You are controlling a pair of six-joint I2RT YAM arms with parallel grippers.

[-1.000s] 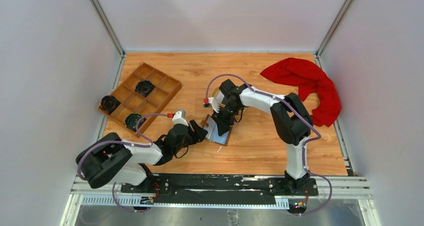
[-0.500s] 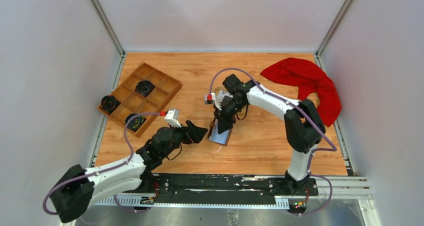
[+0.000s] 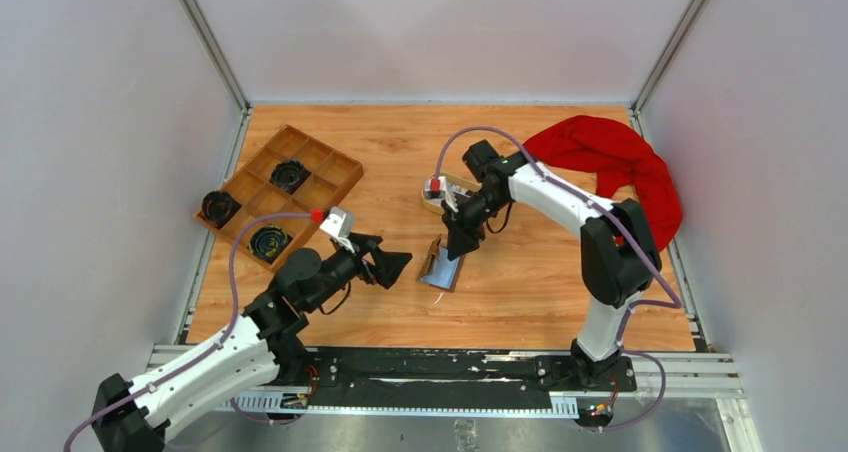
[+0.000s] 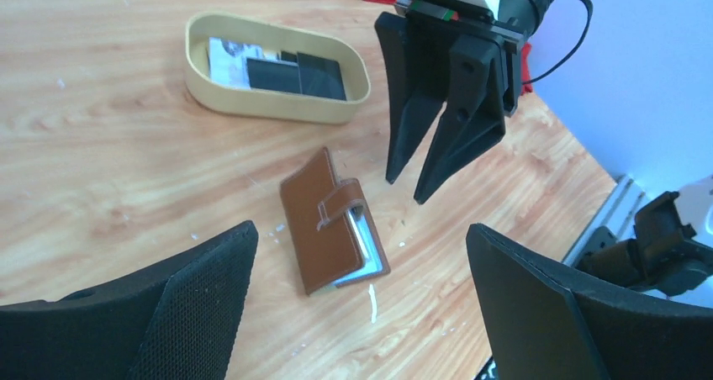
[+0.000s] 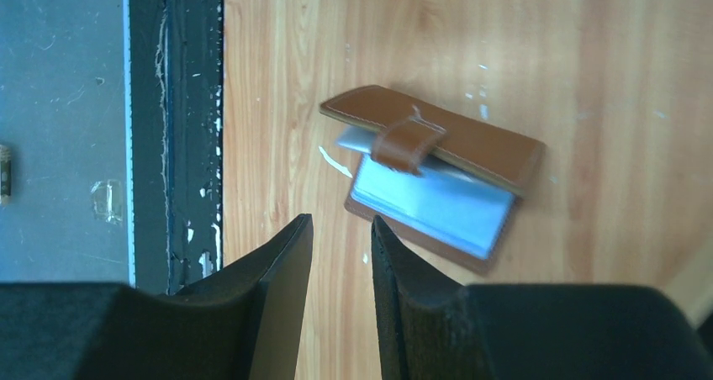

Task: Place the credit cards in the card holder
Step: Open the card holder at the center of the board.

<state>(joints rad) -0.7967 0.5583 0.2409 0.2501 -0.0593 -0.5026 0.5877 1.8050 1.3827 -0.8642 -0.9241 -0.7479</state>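
Note:
The brown card holder [image 3: 440, 268] lies on the wooden table, half open, with its strap flap raised and light blue pockets showing [image 5: 433, 197]. It also shows in the left wrist view [image 4: 330, 222]. The credit cards, dark and whitish [image 4: 225, 55], lie in the oval tan dish [image 4: 252, 102]. My left gripper [image 3: 402, 264] is open wide and empty, just left of the holder and apart from it [image 4: 361, 233]. My right gripper [image 3: 460, 250] hovers above the holder's far edge, its jaws a narrow gap apart and empty [image 5: 340, 222].
A wooden compartment tray [image 3: 300, 177] with black round parts stands at the back left. A red cloth [image 3: 612, 162] lies at the back right. The tan dish [image 3: 462, 183] sits just behind the right gripper. The black front rail [image 5: 172, 128] lies near the holder.
My left gripper has risen away from the card holder. My right gripper has risen off it. The holder now lies free.

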